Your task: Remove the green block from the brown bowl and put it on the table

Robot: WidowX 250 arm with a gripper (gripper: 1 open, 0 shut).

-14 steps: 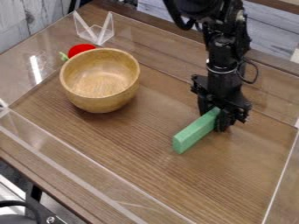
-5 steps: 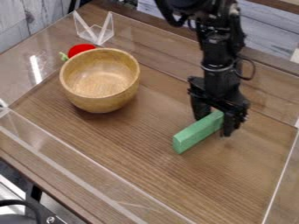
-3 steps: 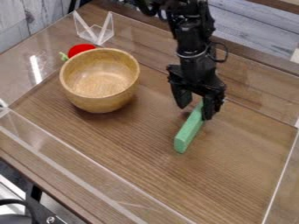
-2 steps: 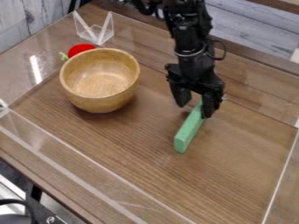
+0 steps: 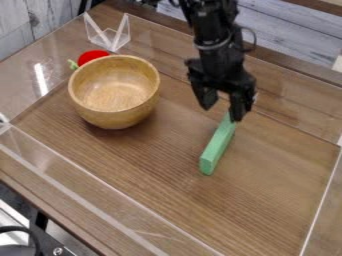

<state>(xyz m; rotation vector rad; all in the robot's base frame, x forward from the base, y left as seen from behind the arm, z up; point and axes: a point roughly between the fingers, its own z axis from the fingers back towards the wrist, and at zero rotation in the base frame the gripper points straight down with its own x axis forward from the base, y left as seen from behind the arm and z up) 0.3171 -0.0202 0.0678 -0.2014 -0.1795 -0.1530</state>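
The green block (image 5: 217,146) lies flat on the table (image 5: 134,190), to the right of the brown bowl (image 5: 114,90) and well apart from it. The bowl stands upright and shows nothing inside. My gripper (image 5: 222,106) hangs just above the block's far end, pointing steeply down. Its two dark fingers are spread and nothing is between them, so it is open and clear of the block.
A small round red object (image 5: 91,58) sits behind the bowl at the far left. A clear plastic piece (image 5: 107,33) stands behind it. Clear plastic walls (image 5: 40,160) edge the table at the left and front.
My gripper has let go of the green block, lifted off it and shifted left and back. The block's far end swung left, so it now lies more steeply on the table.
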